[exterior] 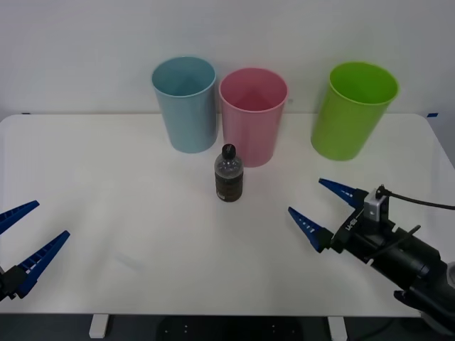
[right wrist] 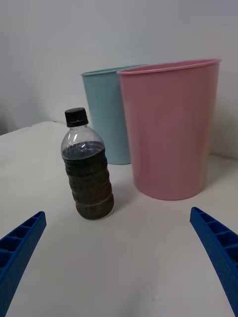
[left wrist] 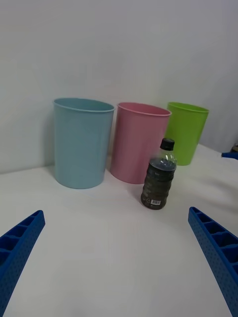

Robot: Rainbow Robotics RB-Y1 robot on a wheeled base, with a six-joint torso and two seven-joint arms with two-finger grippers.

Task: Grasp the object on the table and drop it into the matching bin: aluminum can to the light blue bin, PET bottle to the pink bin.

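Note:
A small clear PET bottle [exterior: 229, 174] [right wrist: 87, 171] [left wrist: 159, 176] with a black cap and dark label stands upright on the white table [exterior: 106, 185], just in front of the pink bin [exterior: 252, 116] [right wrist: 171, 129] [left wrist: 137, 141]. The light blue bin [exterior: 185, 103] [right wrist: 107, 116] [left wrist: 81, 141] stands to the pink bin's left, close beside it. My right gripper [exterior: 320, 208] [right wrist: 119, 265] is open, low over the table to the right of the bottle and pointing at it. My left gripper [exterior: 27, 238] [left wrist: 116, 257] is open at the table's front left corner, far from the bottle.
A lime green bin [exterior: 353, 109] [left wrist: 186, 131] stands at the back right, apart from the other two. A white wall rises behind the bins. Bare tabletop lies between both grippers and the bottle.

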